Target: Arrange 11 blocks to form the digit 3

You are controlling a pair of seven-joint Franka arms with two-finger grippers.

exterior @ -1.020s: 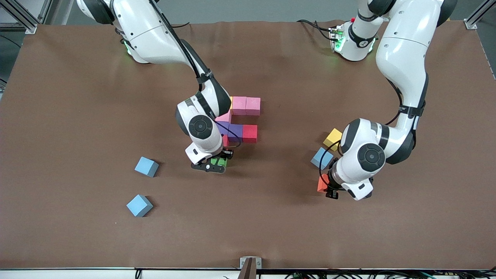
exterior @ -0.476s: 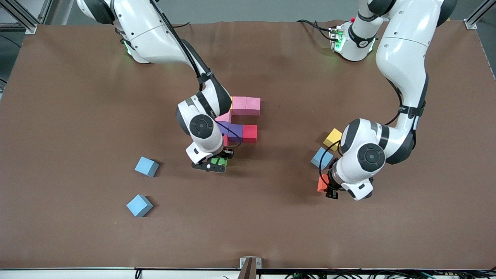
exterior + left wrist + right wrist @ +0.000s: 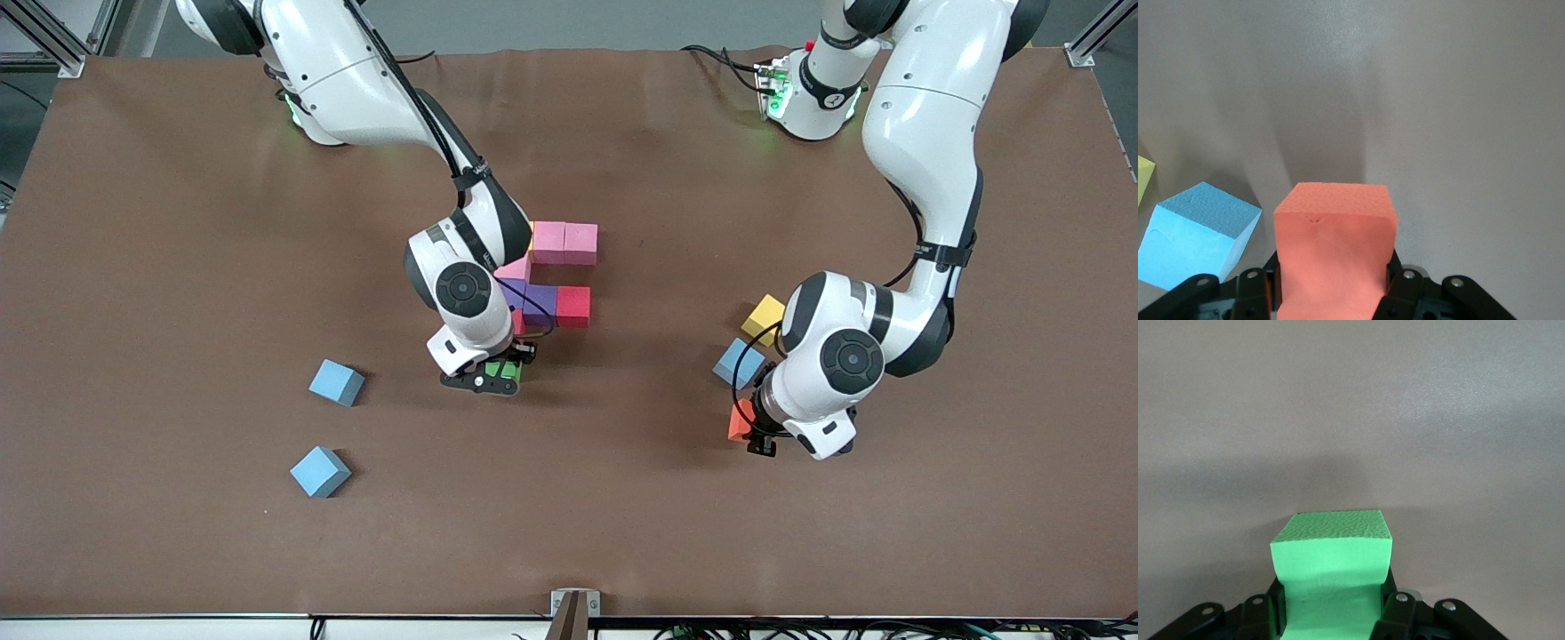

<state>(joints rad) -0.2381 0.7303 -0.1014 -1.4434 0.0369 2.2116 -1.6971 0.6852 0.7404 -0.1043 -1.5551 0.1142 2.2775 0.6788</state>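
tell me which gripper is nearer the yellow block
Left. The left gripper, shut on an orange block, sits close to the yellow block, just nearer the front camera. The right gripper holds a green block beside the part-built digit, toward the right arm's end.

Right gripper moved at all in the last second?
No. In the front view the right gripper, shut on the green block, sits in the same spot relative to the red block of the partly built figure.

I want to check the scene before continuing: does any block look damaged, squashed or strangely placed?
Yes: the green block is pinched narrower where the right pincer grips it. The orange block, in the left pincer, has a small nick on its face. Loose blocks lie askew.
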